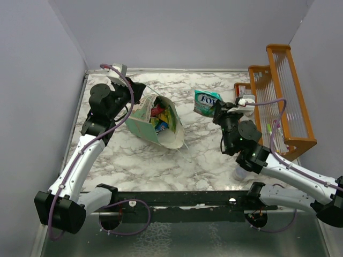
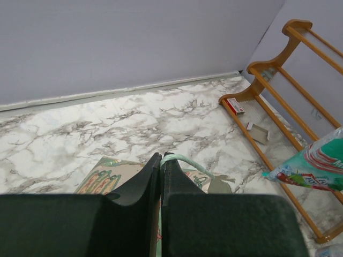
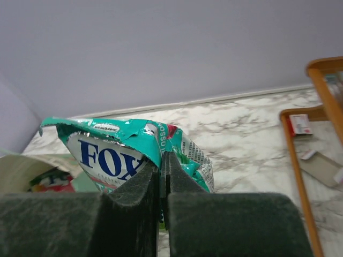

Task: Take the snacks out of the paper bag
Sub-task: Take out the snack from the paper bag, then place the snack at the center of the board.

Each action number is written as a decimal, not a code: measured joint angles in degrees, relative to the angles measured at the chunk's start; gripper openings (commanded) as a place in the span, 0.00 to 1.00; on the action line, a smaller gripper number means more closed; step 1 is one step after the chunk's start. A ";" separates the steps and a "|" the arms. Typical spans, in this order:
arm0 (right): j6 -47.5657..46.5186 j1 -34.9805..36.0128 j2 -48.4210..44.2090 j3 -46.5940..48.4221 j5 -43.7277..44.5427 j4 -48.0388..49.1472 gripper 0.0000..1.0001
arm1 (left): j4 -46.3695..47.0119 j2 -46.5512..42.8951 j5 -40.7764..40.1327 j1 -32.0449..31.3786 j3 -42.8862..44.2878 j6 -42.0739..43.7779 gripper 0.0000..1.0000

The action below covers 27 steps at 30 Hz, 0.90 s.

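Risk: right pincer [image 3: 164, 160], shut on teal packet [image 3: 102, 150] by thin edge beside bag [image 1: 142, 126], may drop it; left pincer [image 2: 162, 163], clamped on bag handle, may tear paper.

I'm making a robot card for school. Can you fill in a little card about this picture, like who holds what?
left gripper: shut on the cord handle of the paper bag
right gripper: shut on the teal packet, outside the bag, to its right
inside the bag: more snacks, with red, blue and yellow showing
bag pose: leaning, mouth open
nearby: orange rack at the table's right side
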 measured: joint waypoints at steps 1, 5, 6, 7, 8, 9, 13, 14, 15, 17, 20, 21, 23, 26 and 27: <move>-1.09 -0.09 0.04 -0.42 1.88 1.09 0.02 | 0.00 0.00 -0.02 0.00 0.00 0.00 0.00; -3.32 -3.08 1.70 -0.94 7.58 3.28 0.02 | 0.00 0.00 -0.02 0.00 -0.02 0.00 0.00; -2.89 -4.57 2.36 -0.94 7.76 3.02 0.02 | 0.00 0.00 -0.02 0.00 -0.02 0.00 0.00; -2.05 -6.38 3.10 -0.92 7.54 2.60 0.02 | 0.00 0.00 -0.02 0.00 -0.02 0.00 0.00; -1.20 -8.11 3.91 -0.90 6.91 2.03 0.02 | 0.00 0.00 -0.04 0.00 -0.02 0.00 0.00; 0.59 -10.75 5.29 -0.74 5.64 0.74 0.02 | 0.00 0.00 -0.04 0.00 -0.02 0.00 0.00; 6.45 -17.33 12.17 1.62 -0.26 -3.85 0.02 | 0.00 -0.04 -0.09 0.00 -0.13 0.00 0.00; 7.91 -18.18 14.45 2.71 -2.49 -5.07 0.02 | 0.00 -0.04 -0.11 0.00 -0.13 0.00 0.00; 9.09 -18.95 16.37 3.72 -4.31 -6.12 0.02 | 0.00 -0.09 -0.15 0.00 -0.15 0.00 0.00; 12.15 -20.33 21.14 6.49 -9.01 -8.46 0.02 | 0.00 -0.11 -0.15 0.02 -0.17 0.02 0.00; 16.83 -22.43 27.30 10.19 -16.61 -10.67 0.02 | 0.00 -0.11 -0.15 0.02 -0.22 0.02 0.00; 18.36 -23.26 28.87 11.21 -19.21 -11.17 0.02 | 0.00 -0.11 -0.15 0.00 -0.22 0.02 0.00; 21.99 -24.98 31.63 12.79 -24.81 -11.87 0.02 | 0.00 -0.11 -0.15 0.00 -0.22 0.02 0.00; 23.39 -27.65 38.01 17.11 -26.43 -13.40 0.02 | 0.00 -0.11 -0.17 0.00 -0.24 0.02 0.00; 23.56 -28.02 40.00 18.93 -26.64 -13.99 0.02 | 0.00 -0.11 -0.17 -0.07 -0.24 0.04 0.00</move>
